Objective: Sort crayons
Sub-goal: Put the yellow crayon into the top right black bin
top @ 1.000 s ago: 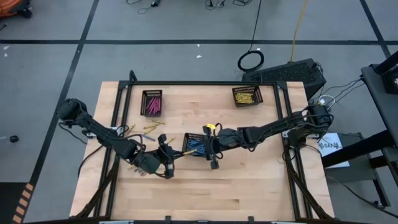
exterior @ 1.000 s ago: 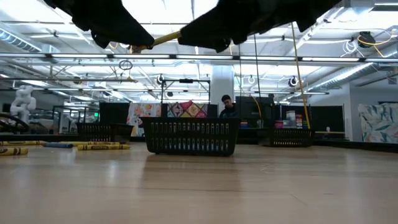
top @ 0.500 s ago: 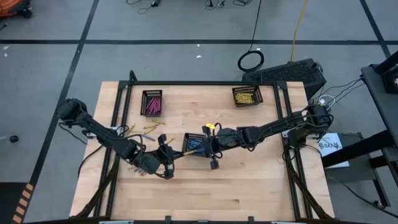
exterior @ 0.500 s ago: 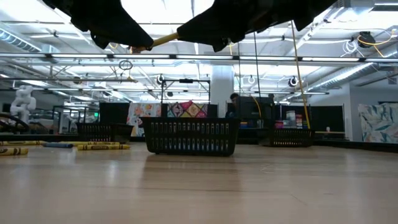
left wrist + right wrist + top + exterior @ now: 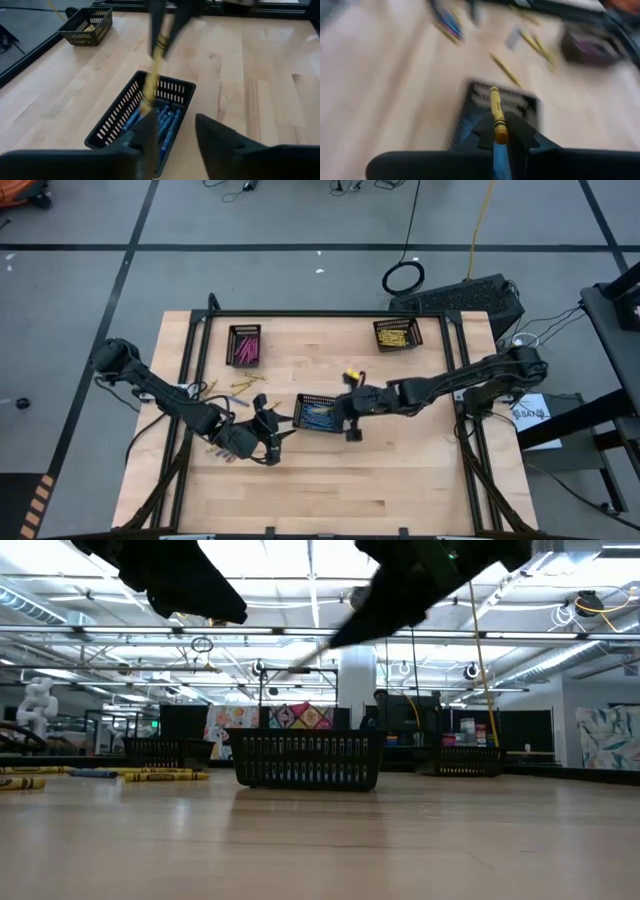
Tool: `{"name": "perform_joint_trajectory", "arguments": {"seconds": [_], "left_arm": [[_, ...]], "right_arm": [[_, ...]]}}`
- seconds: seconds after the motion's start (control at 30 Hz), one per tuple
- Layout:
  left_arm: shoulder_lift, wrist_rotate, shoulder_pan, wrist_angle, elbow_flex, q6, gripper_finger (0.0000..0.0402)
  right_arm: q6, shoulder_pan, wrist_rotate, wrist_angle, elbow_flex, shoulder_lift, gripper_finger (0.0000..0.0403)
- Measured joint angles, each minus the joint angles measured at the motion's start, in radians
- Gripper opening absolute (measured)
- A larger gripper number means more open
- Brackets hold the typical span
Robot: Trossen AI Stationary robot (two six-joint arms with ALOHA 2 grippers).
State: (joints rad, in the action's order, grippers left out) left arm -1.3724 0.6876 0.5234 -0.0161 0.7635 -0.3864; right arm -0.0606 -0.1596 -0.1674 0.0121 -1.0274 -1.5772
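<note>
Trays number three on the worktop (image 5: 400, 490), all black mesh: one with pink crayons (image 5: 244, 345) at upper left of the high view, one with yellow crayons (image 5: 397, 333) at upper right, and a middle tray (image 5: 318, 415) holding blue crayons (image 5: 162, 125). Loose crayons (image 5: 240, 388), mostly yellow, lie scattered left of the middle tray; their exact count cannot be told. In the low view two yellow ones and a blue one lie at far left on the wood.

Right gripper (image 5: 352, 405) sits just right of the middle tray in the high view, its fingers clamped on a single yellow crayon (image 5: 496, 115), which sticks out over the tray's far end in the right wrist view. Left gripper (image 5: 275, 432) hangs just left of the same tray and below its level in the frame, with fingers (image 5: 150, 135) parted and nothing between them. In the left wrist view the yellow crayon crosses in front of the tray's far wall.
</note>
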Motion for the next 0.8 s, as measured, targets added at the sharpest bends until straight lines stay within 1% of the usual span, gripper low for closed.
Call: {"name": "perform_joint_trajectory", "arguments": {"seconds": [0.1, 0.17, 0.23, 0.3, 0.37, 0.47, 0.5, 0.53, 0.6, 0.67, 0.7, 0.8], "left_arm": [[0.0, 0.001, -0.002, -0.002, 0.0, 0.001, 0.0175], [0.0, 0.002, -0.002, -0.004, 0.0, 0.001, 0.0194], [0.0, 0.002, -0.002, -0.004, 0.0, 0.001, 0.0205], [0.0, 0.002, -0.002, -0.004, 0.0, 0.001, 0.0212], [0.0, 0.003, -0.003, -0.004, 0.0, 0.001, 0.0214], [0.0, 0.013, -0.012, -0.003, 0.0, 0.008, 0.0215], [0.0, 0.017, -0.015, -0.004, 0.0, 0.008, 0.0215], [0.0, 0.023, -0.019, -0.002, 0.0, 0.007, 0.0215], [0.0, 0.024, -0.026, 0.0, 0.0, 0.008, 0.0215], [0.0, 0.025, -0.034, 0.0, 0.0, 0.008, 0.0215], [0.0, 0.025, -0.037, 0.0, 0.0, 0.008, 0.0215], [0.0, 0.025, -0.04, 0.0, 0.0, 0.007, 0.0215]], "right_arm": [[0.019, 0.027, -0.084, -0.143, 0.046, 0.081, 0.0004], [0.048, 0.064, -0.169, -0.216, 0.119, 0.159, 0.0004], [0.086, 0.123, -0.23, -0.26, 0.199, 0.26, 0.0004], [0.104, 0.2, -0.28, -0.306, 0.268, 0.371, 0.0004], [0.115, 0.302, -0.304, -0.368, 0.311, 0.469, 0.0004], [0.126, 0.502, -0.29, -0.473, 0.322, 0.572, 0.0004], [0.122, 0.574, -0.259, -0.491, 0.321, 0.59, 0.0004], [0.107, 0.648, -0.205, -0.495, 0.322, 0.598, 0.0004], [0.065, 0.793, -0.034, -0.472, 0.322, 0.589, 0.0004], [0.034, 0.915, 0.141, -0.442, 0.322, 0.546, 0.0004], [0.023, 0.964, 0.202, -0.426, 0.322, 0.513, 0.0004], [-0.005, 1.064, 0.323, -0.362, 0.32, 0.398, 0.0004]]}}
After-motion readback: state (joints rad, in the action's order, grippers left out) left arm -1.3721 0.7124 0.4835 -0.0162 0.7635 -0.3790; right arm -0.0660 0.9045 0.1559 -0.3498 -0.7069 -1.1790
